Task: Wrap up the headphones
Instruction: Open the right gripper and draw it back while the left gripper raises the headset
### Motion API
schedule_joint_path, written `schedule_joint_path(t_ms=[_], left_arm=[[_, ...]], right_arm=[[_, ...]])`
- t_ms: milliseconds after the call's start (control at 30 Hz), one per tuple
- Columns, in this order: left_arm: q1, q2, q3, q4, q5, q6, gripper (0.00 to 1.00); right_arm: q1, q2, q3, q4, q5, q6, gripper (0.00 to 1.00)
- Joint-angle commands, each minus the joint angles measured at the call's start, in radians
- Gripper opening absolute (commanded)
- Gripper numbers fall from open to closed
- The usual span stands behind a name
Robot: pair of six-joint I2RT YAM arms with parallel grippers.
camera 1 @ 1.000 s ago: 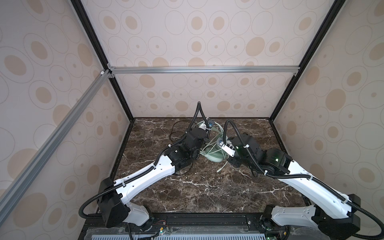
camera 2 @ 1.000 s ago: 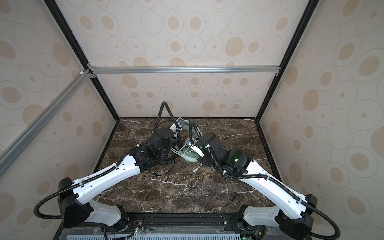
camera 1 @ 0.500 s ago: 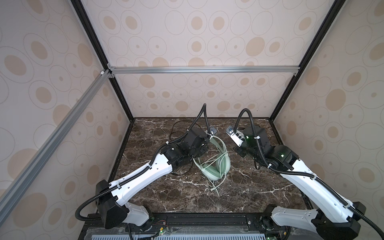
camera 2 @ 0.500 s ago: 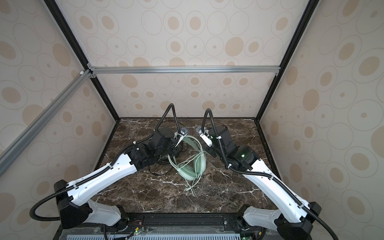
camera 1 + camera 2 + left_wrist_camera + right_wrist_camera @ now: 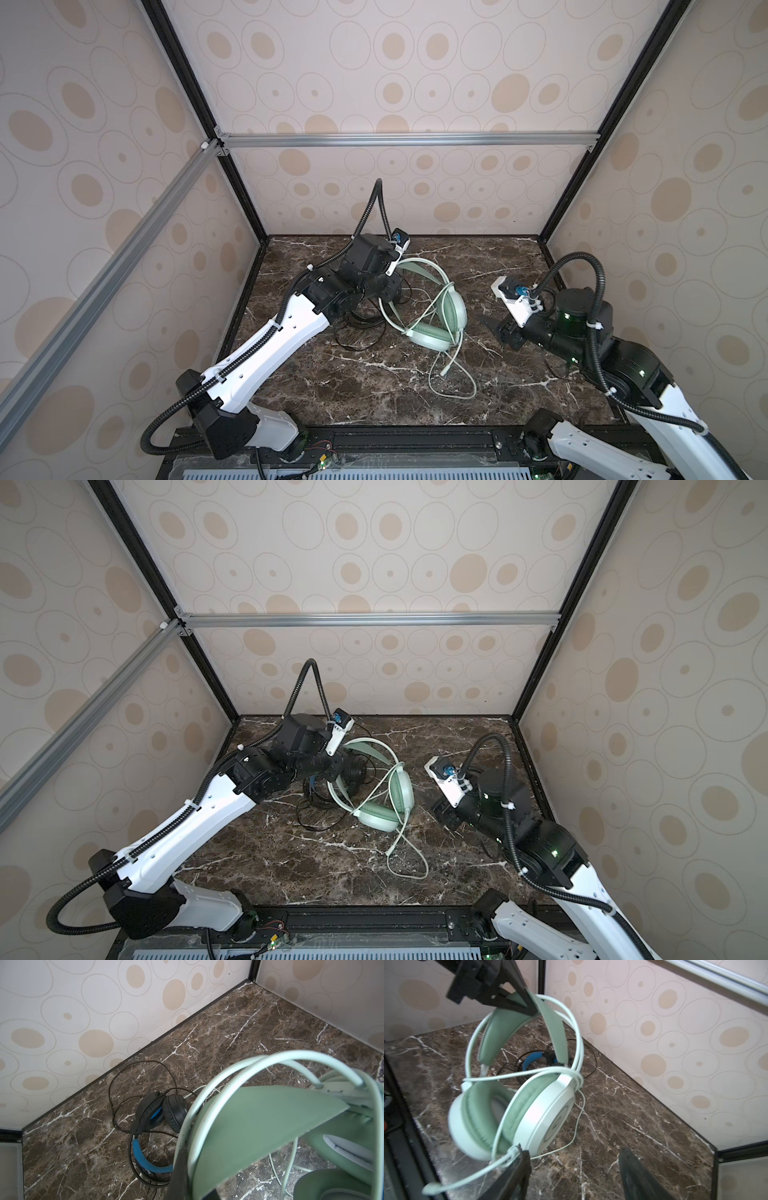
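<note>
Since a moment ago the right gripper [image 5: 572, 1157] has pulled back toward the right edge of the table [image 5: 374, 395], and its jaws stand released, holding nothing. The left gripper [image 5: 527, 1004] stays clenched on the headband of the mint-green headset [image 5: 436, 332] at the table's middle. Its pale cord [image 5: 455, 374] makes only a few turns around it; the rest trails toward the front edge. The black headset [image 5: 164, 1111], toward the back left corner, looks not wrapped yet.
</note>
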Motion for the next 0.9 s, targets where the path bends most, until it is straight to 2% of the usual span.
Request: schedule_joint_path(t_ms=[0,133,300,433,567,867], left_arm=[[0.025,-0.010,0.103,-0.007,0.041,-0.115,0.00],[0.041,0.003,0.143,-0.002,0.072,-0.149,0.00],[0.048,-0.007,0.174,0.027,0.112,-0.186,0.00],[0.049,-0.012,0.211,0.014,0.136,-0.192,0.00],[0.056,-0.021,0.258,-0.008,0.163,-0.184,0.00],[0.076,0.024,0.449,-0.068,0.258,-0.191,0.00]], right_arm=[[-0.005,-0.065,-0.060,-0.065,-0.145,0.135,0.69],[-0.004,-0.147,-0.170,-0.017,-0.161,0.203,0.71],[-0.005,-0.171,-0.293,0.130,-0.093,0.261,0.72],[-0.011,-0.153,-0.327,0.237,-0.042,0.287,0.73],[-0.056,-0.153,-0.333,0.268,-0.067,0.268,0.74],[-0.193,-0.085,-0.353,0.308,-0.242,0.153,0.74]])
